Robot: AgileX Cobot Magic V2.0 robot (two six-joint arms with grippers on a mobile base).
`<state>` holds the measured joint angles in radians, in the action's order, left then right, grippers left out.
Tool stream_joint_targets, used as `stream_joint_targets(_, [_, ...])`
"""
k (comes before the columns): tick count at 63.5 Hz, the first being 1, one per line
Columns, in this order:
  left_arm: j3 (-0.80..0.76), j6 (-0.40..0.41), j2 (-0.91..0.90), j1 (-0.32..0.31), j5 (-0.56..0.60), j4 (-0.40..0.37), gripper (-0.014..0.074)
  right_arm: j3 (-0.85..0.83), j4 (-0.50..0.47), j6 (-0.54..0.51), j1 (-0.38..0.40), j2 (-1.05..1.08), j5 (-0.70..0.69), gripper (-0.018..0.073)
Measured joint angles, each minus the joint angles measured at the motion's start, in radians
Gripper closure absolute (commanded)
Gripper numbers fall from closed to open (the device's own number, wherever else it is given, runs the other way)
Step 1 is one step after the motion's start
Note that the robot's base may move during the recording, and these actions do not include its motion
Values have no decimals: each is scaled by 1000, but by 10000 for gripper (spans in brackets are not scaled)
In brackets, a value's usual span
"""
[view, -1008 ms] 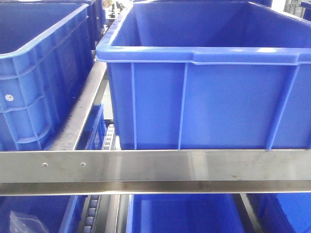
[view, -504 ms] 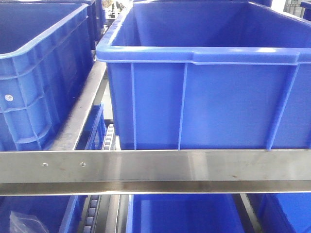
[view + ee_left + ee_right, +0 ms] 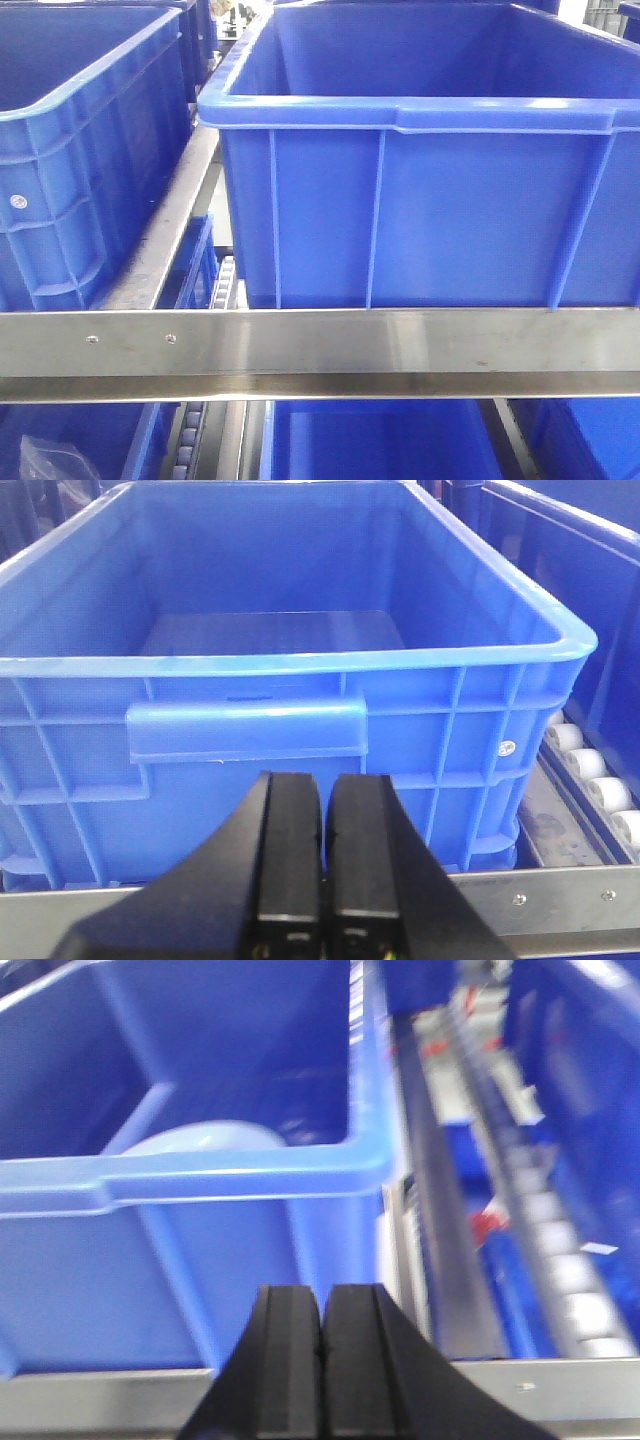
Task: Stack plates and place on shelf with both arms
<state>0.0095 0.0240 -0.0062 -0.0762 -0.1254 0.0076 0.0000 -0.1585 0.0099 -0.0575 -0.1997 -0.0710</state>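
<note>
Inside the far blue crate [image 3: 200, 1175] we see a pale plate [image 3: 200, 1138]; both our left gripper [image 3: 322, 815] and right gripper [image 3: 322, 1325] are pressed closed, empty, near the shelf [image 3: 320, 345] rail.

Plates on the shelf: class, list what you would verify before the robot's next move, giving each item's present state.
1. Left tool shut, holding nothing: ok.
2. Right tool shut, holding nothing: ok.
3. A plate lies inside the blue crate in the right wrist view: ok.
4. Second plate stacked with it: cannot tell, only an edge shows and the view is blurred.
5. Crate before the left tool shows no plate: ok.
6. Crates sit behind the shelf's front rail: ok.
</note>
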Motion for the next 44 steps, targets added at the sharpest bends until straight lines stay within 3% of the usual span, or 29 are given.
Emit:
stream_joint_targets(21, [0,0,0,0,0,0,495,28,0,0,11,193,41,504])
stream_joint_targets(44, [0,0,0,0,0,0,495,28,0,0,11,209,131,504])
